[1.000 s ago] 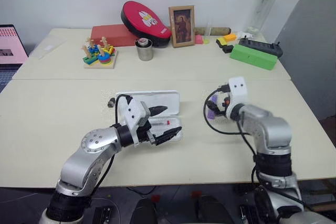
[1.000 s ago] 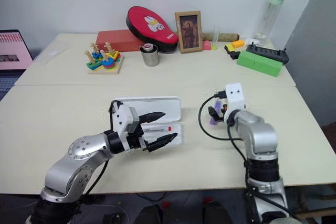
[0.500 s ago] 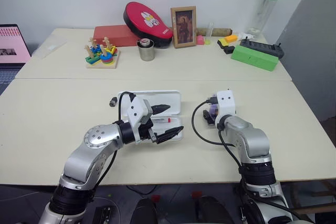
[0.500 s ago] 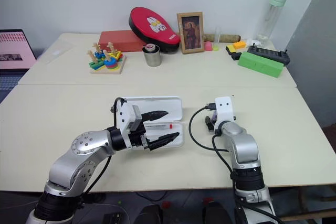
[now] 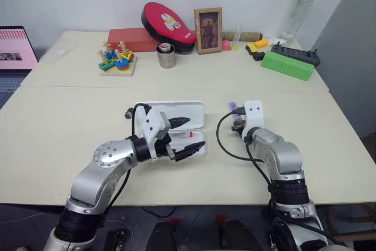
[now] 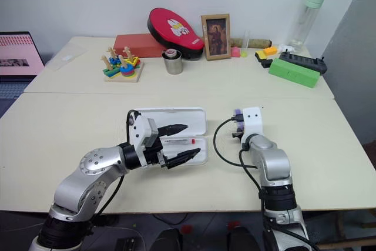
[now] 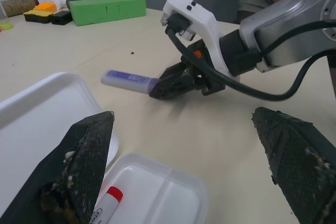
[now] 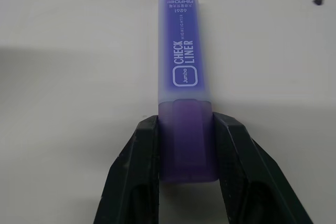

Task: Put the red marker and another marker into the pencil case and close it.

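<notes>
Gripping is under way on the short, flat, lilac-purple plastic highlighter (image 8: 185, 72), which lies flat on the pale tabletop (image 5: 70, 116), well to the right of the flat white plastic hinged pencil case (image 5: 170, 123). The right hand (image 8: 185, 182) has its two black fingers (image 8: 134, 177) against either narrow side of the highlighter's darker rear end, the printed barrel end pointing away from the hand; whether the pads are pressing firmly or only touching cannot be judged from the wrist view. The body looks rigid, light and smooth, so it should not deform, but the glossy sides could slip or twist if squeezed only at the tail. A hold nearer mid-length would likely balance it better; at the present spot the free end may droop on lifting. The slim white-barrelled marker with red cap (image 6: 178, 141) already lies in the front tray of the open case, lid laid back behind it. The left hand (image 5: 187, 136) hovers over that tray with its fingers spread wide, holding nothing. The case itself looks like thin, stiff plastic, light enough to skid when its lid is pushed.
</notes>
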`<act>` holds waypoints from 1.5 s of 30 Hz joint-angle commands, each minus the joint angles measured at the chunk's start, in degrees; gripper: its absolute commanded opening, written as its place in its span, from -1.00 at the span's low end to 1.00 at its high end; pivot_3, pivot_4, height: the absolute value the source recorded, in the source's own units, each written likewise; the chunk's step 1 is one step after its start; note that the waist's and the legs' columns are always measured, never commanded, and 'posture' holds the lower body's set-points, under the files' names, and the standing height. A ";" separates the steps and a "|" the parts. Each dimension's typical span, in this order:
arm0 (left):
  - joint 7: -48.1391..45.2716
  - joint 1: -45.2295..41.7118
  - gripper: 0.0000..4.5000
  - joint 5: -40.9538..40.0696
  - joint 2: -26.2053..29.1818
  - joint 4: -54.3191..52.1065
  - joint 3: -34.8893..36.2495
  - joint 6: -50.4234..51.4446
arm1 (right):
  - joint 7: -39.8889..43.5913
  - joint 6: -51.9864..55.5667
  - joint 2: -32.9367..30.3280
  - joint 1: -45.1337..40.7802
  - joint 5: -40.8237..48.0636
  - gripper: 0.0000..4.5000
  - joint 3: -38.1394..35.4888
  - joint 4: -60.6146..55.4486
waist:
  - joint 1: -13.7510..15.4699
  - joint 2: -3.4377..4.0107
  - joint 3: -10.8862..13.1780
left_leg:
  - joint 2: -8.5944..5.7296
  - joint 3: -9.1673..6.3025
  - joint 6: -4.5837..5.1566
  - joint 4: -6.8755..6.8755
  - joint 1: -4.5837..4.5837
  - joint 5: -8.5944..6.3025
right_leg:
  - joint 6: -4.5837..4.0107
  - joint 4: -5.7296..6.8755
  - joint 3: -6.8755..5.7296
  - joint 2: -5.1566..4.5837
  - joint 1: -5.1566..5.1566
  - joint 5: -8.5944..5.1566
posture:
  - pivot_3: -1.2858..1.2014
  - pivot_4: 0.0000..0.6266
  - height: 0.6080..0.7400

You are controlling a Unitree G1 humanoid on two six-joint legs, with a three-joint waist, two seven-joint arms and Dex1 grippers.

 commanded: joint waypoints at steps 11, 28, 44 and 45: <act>4.34 25.85 1.00 -3.09 2.31 -8.59 22.52 -0.74 | 47.00 -19.02 -16.85 -17.83 16.46 -0.52 14.76 -5.12 | -2.10 0.26 0.19 | 0.01 0.08 0.02 -0.11 -0.01 -0.03 | -0.05 -0.12 0.07 -0.04 -0.04 -0.02 | 0.03 -0.52 1.00; 2.80 45.90 1.00 -8.43 -4.07 -7.90 39.27 -7.90 | 52.77 -25.23 -5.68 -25.66 1.57 -0.52 41.55 14.14 | -0.95 -0.04 0.10 | 0.07 0.04 0.08 0.03 0.10 -0.09 | -0.58 -0.02 -0.09 -0.05 -0.30 -0.34 | 0.03 -0.52 1.00; 8.00 46.57 1.00 -11.56 -3.64 -15.27 38.34 -4.31 | 56.49 -27.81 -3.59 -24.73 -3.18 -0.52 42.17 18.29 | -1.29 -0.06 0.09 | 0.08 0.05 0.01 -0.09 0.09 -0.15 | -0.38 -0.01 -0.11 -0.03 -0.34 -0.23 | 0.03 -0.52 1.00; 8.24 46.33 1.00 -11.60 -3.54 -15.44 38.16 -4.07 | 56.63 -27.58 -3.51 -24.49 -3.40 -0.52 42.22 18.10 | -1.29 -0.06 0.09 | 0.08 0.05 0.01 -0.08 0.09 -0.15 | -0.39 -0.01 -0.11 -0.03 -0.34 -0.24 | 0.03 -0.52 1.00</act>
